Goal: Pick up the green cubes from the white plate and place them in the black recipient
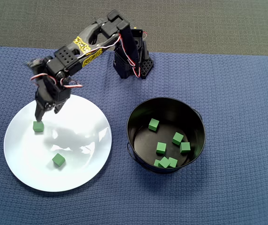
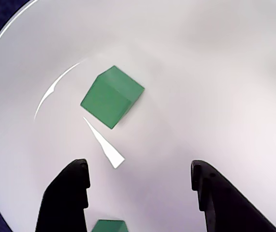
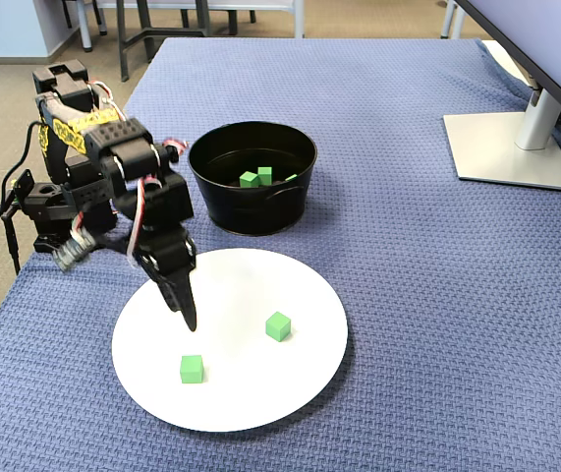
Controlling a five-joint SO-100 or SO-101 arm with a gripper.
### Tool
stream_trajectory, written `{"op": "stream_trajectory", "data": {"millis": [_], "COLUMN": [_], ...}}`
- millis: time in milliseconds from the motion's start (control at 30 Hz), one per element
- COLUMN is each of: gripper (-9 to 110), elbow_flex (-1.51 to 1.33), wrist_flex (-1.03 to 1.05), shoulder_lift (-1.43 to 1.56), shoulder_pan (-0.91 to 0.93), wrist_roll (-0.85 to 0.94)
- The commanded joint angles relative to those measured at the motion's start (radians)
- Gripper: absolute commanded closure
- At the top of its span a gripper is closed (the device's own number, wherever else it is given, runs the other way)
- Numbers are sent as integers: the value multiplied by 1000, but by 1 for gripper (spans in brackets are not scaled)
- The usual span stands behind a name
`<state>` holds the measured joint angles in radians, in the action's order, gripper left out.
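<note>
Two green cubes lie on the white plate [image 1: 84,164]: one near its left edge in the overhead view [image 1: 38,126], the other [image 1: 58,160] nearer the middle, the two well apart. Seven more sit inside the black pot [image 1: 138,115], spread over its floor, with three bunched against the near wall [image 1: 165,162]. The pot stands just beside the plate on the blue-clothed counter [image 1: 237,93], not touching it.

The end effector [image 1: 45,110] hangs over the plate's upper left rim, its two fingers partly open and holding nothing; from the wrist view one cube [image 2: 111,97] lies ahead of the gap and another [image 2: 108,225] peeks in at the bottom edge. Bare plate surrounds both cubes. In the fixed view a monitor stand [image 3: 509,147] sits far off to the right.
</note>
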<state>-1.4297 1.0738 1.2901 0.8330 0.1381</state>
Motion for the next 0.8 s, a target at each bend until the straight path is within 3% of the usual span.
{"op": "stream_trajectory", "data": {"millis": [0,133,300,367,533,767], "gripper": [78,75,73,73,74,77], "elbow_flex": [35,-14,-94,-156,-236,-327], "wrist_flex": [-120,-348,-466,-580,-638,-673], "shoulder_lift": [-2,-28,-38,-31,-37,-2], "shoulder_pan": [25,83,95,97,83,69], "wrist_roll": [362,568,831,879,1032,1100]}}
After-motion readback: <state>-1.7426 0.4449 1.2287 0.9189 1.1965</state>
